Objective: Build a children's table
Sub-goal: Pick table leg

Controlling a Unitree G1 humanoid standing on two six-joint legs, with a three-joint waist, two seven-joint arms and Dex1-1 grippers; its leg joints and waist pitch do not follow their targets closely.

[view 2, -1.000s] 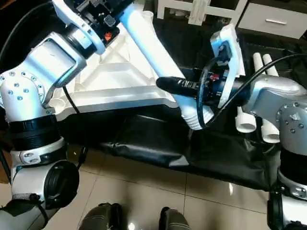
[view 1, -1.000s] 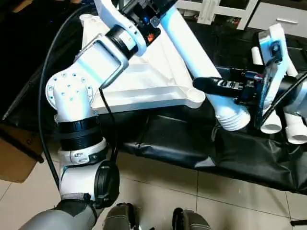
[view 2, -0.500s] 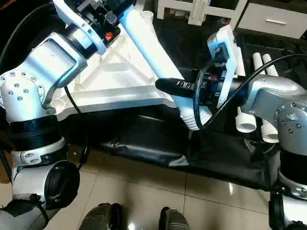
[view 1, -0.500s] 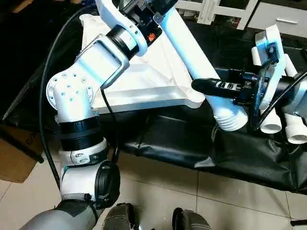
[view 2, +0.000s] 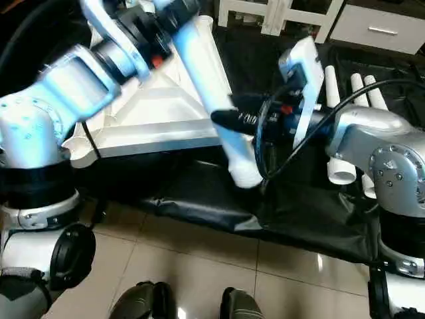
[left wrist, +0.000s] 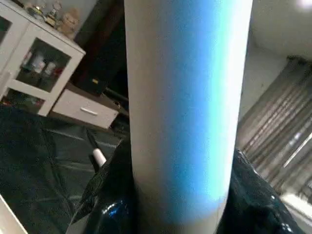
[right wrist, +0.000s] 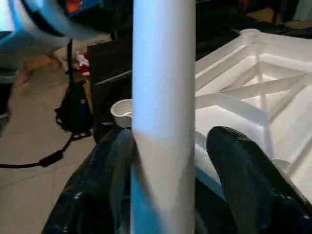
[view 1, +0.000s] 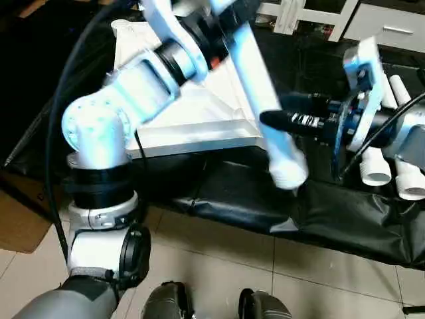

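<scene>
Swinging since the earlier frames, the leg had carried its fat lower end from about four o'clock of the top's near right corner to about five o'clock, closer to the front edge of the black sheet. That end had been ribbed and sharp before; now it was a smeared white blob, and the left arm was blurred with it. The top itself had not shifted, lying ribs-up on the sheet with a round socket at its far left corner.

The left gripper sat at the upper end of the leg, and in the left wrist view its two black fingers hugged either side of the tube, clamped on it at a middling width. From there the leg's long axis ran from eleven o'clock, high over the top, down to five o'clock, thick end lowest and nearest the robot, hanging just off the top's right corner.

The right gripper reached in level from three o'clock, pointing toward nine. In the right wrist view its fingers stood on both sides of the leg, the far one with a gap beside the tube; I cannot tell whether they still gripped it.

Spare legs lay side by side at the sheet's right edge, at four o'clock of the right gripper.
</scene>
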